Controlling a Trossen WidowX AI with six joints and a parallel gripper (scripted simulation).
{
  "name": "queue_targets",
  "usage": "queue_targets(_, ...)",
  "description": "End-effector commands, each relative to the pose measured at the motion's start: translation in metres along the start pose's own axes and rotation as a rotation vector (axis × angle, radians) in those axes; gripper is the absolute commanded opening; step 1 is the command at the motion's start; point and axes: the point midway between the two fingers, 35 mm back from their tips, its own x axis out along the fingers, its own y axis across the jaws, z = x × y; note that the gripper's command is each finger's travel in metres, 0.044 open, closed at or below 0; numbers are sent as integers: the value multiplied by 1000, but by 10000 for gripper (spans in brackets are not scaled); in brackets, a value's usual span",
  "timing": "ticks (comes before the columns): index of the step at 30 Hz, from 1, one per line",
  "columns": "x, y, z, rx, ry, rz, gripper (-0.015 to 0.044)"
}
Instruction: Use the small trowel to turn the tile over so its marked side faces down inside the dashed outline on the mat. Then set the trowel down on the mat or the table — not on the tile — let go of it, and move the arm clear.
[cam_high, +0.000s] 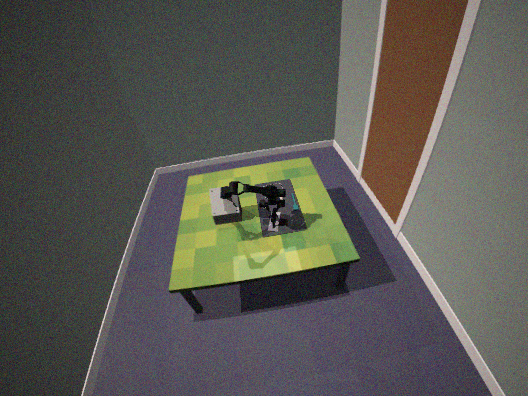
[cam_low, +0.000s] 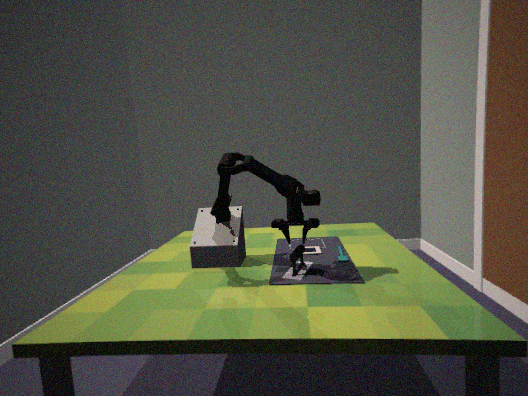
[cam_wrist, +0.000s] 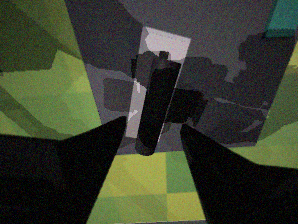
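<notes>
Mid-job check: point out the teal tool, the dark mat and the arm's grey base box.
Teal tool (cam_high: 295, 204) (cam_low: 342, 257) (cam_wrist: 283, 20): top, exterior, wrist; its body.
Dark mat (cam_high: 295, 230) (cam_low: 325, 277) (cam_wrist: 200, 25): top, exterior, wrist; bare surface.
Grey base box (cam_high: 218, 219) (cam_low: 215, 256): top, exterior; front side.

The desk (cam_high: 210, 267) (cam_low: 165, 320) looks smooth with a soft sheen toward six o'clock. The mat (cam_high: 295, 190) (cam_low: 320, 277) on it looks matt, like cloth or rubber. At nine o'clock, the box's (cam_high: 220, 204) (cam_low: 200, 235) pale top resembles painted metal; the arm (cam_high: 257, 189) (cam_low: 267, 172) looks like dark matt plastic.
</notes>
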Motion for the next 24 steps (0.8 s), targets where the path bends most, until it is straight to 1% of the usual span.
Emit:
queue_targets(1,-1,0,-2,25,4,5,270)
queue_targets(7,0,-3,-2,71,2,6,270)
queue_targets(24,27,-3,-2,71,3,6,270)
